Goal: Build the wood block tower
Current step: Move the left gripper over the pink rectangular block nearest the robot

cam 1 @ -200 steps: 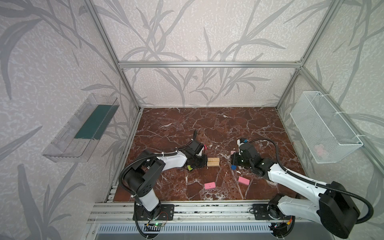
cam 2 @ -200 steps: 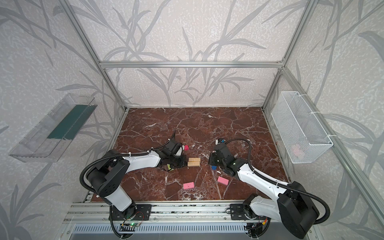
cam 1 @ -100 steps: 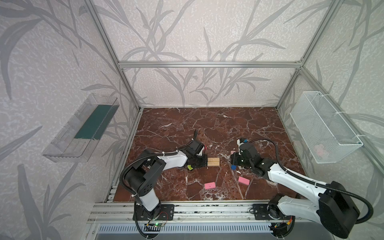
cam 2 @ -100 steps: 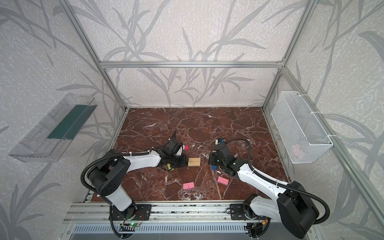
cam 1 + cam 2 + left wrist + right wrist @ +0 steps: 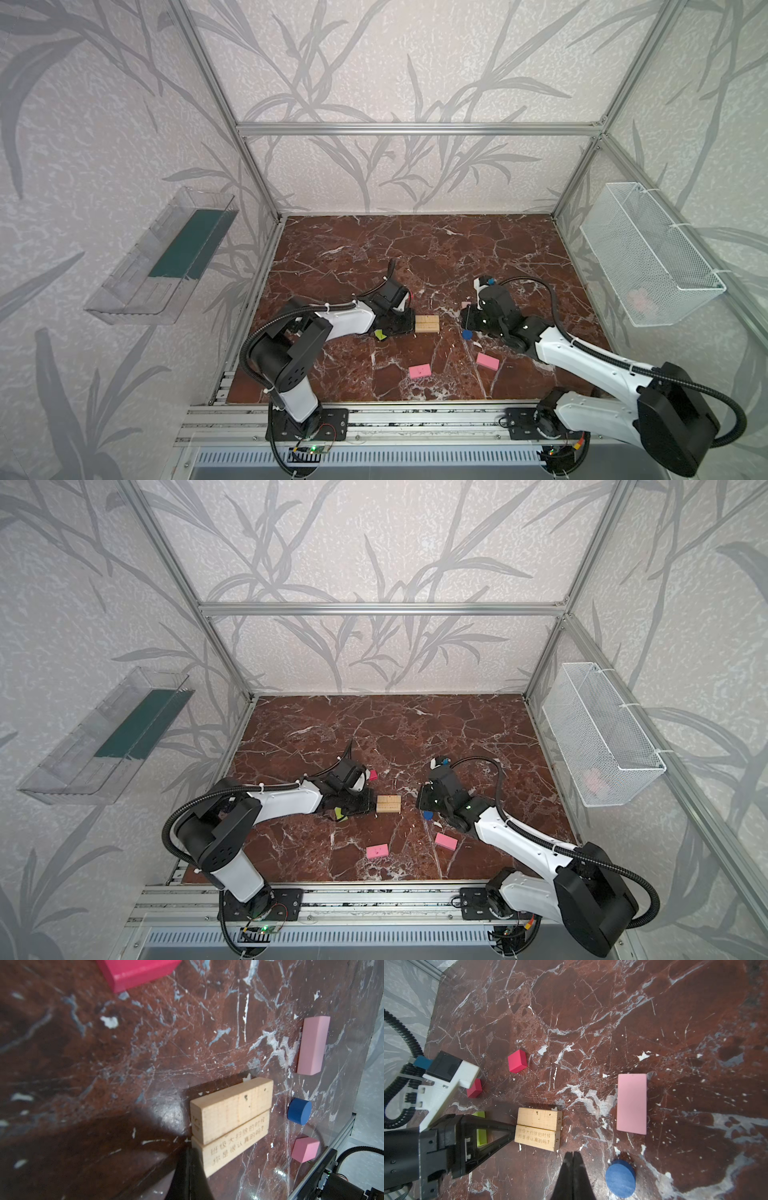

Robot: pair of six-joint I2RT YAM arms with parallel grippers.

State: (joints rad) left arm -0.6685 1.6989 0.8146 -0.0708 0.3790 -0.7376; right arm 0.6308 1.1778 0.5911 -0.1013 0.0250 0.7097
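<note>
With left gripper (image 5: 513, 1128) and right gripper (image 5: 573, 1155) both pressed together and empty, I seem to be squaring the tan bars (image 5: 427, 323) in the front half of the table (image 5: 415, 257); next I must open for a pink bar (image 5: 419, 371).

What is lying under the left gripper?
A lime-green bar lies beneath the left gripper. Only parts of it show, through the gripper's triangular frame and beside it; the rest is covered, so whether they touch cannot be told.
</note>
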